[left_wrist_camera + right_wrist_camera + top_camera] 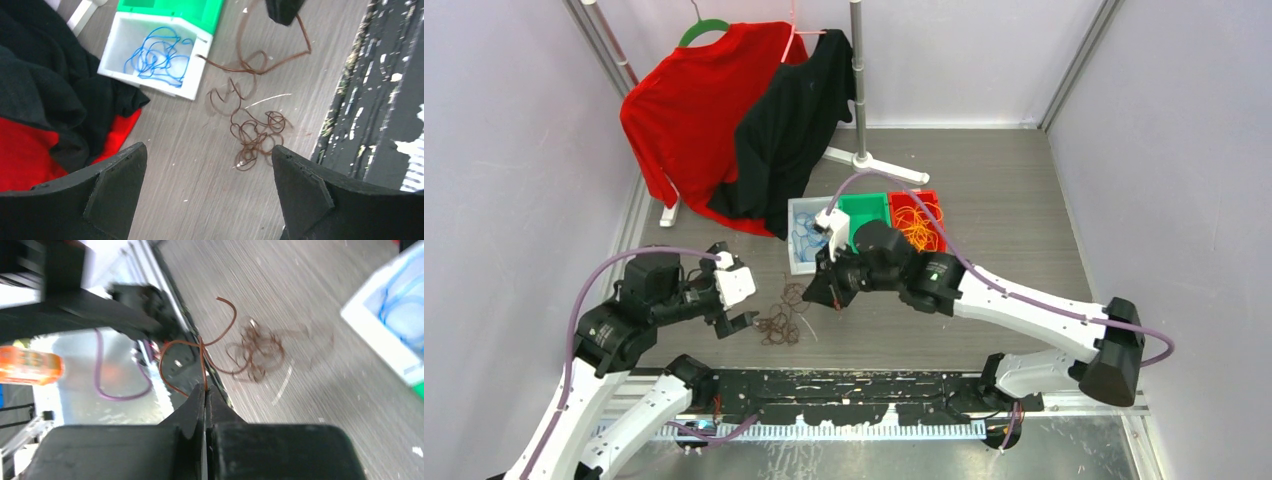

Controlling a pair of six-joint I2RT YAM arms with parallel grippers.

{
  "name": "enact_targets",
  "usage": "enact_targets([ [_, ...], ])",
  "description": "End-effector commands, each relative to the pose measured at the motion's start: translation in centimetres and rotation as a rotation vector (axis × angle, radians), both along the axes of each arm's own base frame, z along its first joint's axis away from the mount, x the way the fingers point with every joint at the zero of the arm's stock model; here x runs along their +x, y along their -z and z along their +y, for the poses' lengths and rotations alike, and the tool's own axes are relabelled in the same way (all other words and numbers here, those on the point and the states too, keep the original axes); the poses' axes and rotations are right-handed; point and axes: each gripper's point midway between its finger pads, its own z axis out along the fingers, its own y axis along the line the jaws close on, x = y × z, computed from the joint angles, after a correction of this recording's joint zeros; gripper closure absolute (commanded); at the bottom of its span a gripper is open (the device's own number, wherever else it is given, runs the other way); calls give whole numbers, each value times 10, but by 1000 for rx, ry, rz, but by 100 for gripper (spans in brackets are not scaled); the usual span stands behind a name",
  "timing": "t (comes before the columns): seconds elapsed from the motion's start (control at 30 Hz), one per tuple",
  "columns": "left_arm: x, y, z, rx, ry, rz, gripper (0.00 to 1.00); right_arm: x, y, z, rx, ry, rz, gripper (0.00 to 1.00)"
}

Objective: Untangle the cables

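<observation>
my right gripper [205, 387] is pinched tight on 1 brown strand [202, 357], which rises from my fingertips, loops once and runs on to the brown tangle [257, 347] lying on the grey table [310, 285]. my left gripper [207, 148] hangs near that tangle with its jaws wide apart and nothing between them. in its view the tangle shows on the table past my 2 fingers [115, 175]. the blue cables [157, 55] lie in the white bin [150, 82], the orange cables [916, 225] in the red bin [914, 193], and a green bin [864, 208] sits between those 2. a red shirt [689, 110] and a black shirt [794, 120] hang at the far side.
</observation>
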Motion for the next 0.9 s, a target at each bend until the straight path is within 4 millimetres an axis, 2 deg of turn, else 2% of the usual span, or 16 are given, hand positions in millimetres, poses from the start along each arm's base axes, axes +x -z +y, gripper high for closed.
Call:
enact_targets([
  [0.0,-6,-22,-24,-142,78,-1,7,-16,-62,5,103,-91,-22,99],
  [0.17,-13,-40,-36,-236,126,-13,8,-18,-91,10,168,-116,-53,99],
  [0.33,-22,-48,-44,-301,171,10,9,-20,-128,18,287,-139,-91,99],
  [0.5,-27,-70,-54,-391,197,37,9,-18,-156,25,357,-151,-127,99],
  [0.63,-35,-83,-62,-421,258,76,9,-18,-168,33,404,-162,-129,99],
  [0.87,-30,-87,-65,-427,261,67,21,-17,-175,43,447,-170,-108,99],
])
